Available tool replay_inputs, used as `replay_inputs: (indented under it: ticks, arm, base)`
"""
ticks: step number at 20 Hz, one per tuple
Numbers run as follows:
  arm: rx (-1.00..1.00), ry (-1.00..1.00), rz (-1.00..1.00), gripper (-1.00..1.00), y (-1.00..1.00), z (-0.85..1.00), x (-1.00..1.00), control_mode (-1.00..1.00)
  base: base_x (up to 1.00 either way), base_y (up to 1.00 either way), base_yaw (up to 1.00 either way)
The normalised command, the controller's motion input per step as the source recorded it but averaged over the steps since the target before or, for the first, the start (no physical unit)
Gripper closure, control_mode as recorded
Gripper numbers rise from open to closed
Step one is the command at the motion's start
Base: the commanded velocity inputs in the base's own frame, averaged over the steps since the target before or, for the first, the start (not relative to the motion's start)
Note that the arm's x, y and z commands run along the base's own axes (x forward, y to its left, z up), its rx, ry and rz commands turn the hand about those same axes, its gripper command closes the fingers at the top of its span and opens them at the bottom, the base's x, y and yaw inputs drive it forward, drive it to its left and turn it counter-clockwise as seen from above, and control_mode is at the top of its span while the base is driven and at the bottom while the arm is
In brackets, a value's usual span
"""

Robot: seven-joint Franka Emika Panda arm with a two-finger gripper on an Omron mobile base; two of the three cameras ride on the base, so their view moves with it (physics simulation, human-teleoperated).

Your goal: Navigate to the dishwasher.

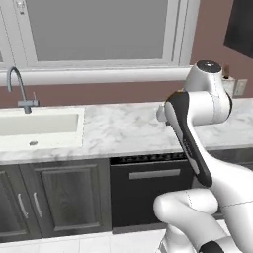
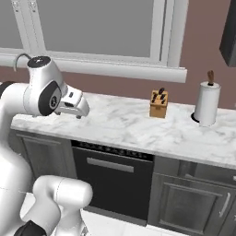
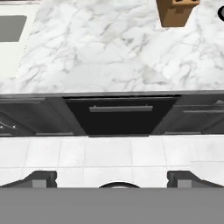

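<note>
floor (image 3: 109, 153) before dishwasher (image 3: 120, 116) open | counter (image 3: 105, 57) mostly bare (knife block (image 3: 175, 13) seemingly far back)

The left base view looks forward and down from behind the arm (image 1: 197, 148), taking in the sink (image 1: 39, 128), the counter (image 1: 123, 131) and the dishwasher (image 1: 148, 192) below it, fairly near. The right base view faces the same counter (image 2: 138, 129) and dishwasher (image 2: 113, 182) from the other side, reaching on to a knife block (image 2: 159, 103) and paper towel roll (image 2: 206, 105). The hand view looks steeply down from above at floor (image 3: 109, 153), dishwasher (image 3: 120, 116) and counter (image 3: 105, 48); all three share the dishwasher front
</note>
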Motion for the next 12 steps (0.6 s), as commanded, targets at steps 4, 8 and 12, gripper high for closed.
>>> replay_inputs:
  ticks: [4,8,12]
  arm:
    - [0.00,0.00,0.00,-1.00,0.00,0.00,0.00,1.00]
    - [0.00,0.00,0.00,-1.00,0.00,0.00,0.00,1.00]
    - [0.00,0.00,0.00,-1.00,0.00,0.00,0.00,1.00]
  base:
    - [0.87,-0.18,0.02]
    - [0.84,-0.15,0.02]
    - [0.18,-0.28,0.01]
